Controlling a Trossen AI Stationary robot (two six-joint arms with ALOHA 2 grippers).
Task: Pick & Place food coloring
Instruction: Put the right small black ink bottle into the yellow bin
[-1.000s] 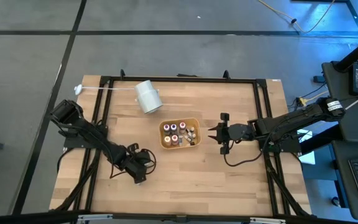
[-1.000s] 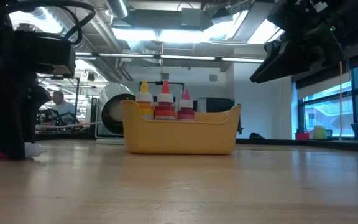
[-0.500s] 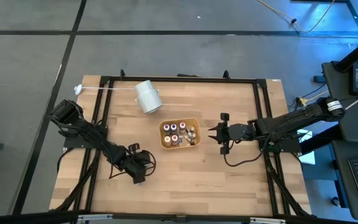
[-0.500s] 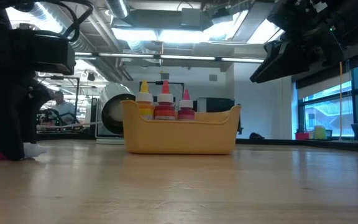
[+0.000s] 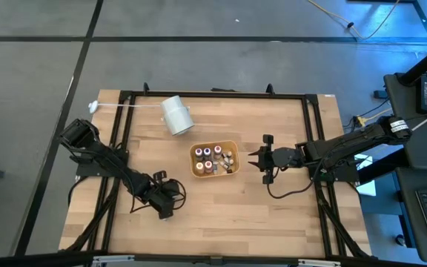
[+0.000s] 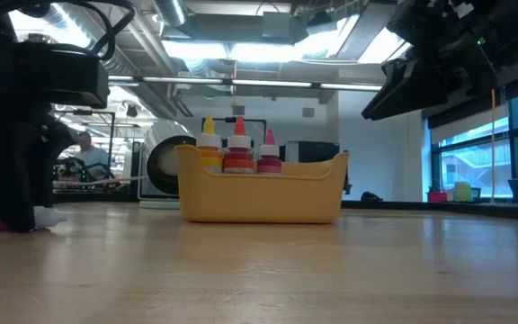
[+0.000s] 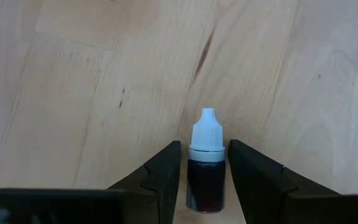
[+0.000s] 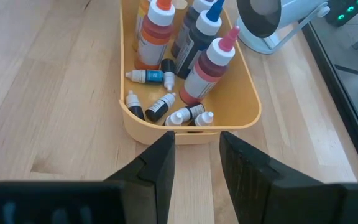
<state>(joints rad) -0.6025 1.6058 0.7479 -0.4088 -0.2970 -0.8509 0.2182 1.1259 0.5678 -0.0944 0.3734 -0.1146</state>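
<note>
A tiny dark red food coloring bottle (image 7: 204, 176) with a pale cap lies on the wood near the table's near left, between the fingers of my left gripper (image 7: 204, 186), which also shows in the high view (image 5: 166, 211). The orange tray (image 5: 214, 159) at the table's middle holds several taller bottles and several tiny ones (image 8: 166, 106) lying on its floor. My right gripper (image 8: 196, 163) hovers just right of the tray (image 8: 248, 118), open, with nothing between its fingers. My left gripper stands part open around the bottle's dark body (image 7: 204, 190), just below the cap, without pinching it. The fingers come steeply from above and lie along the bottle, whose cap (image 7: 206, 132) points away from the wrist. In the low view the bottle (image 6: 25, 220) lies on the tabletop.
A large white cylinder (image 5: 176, 115) lies on its side behind the tray at the far left. A black frame (image 5: 213, 95) runs around the table. Bare wood lies between the left gripper and the tray.
</note>
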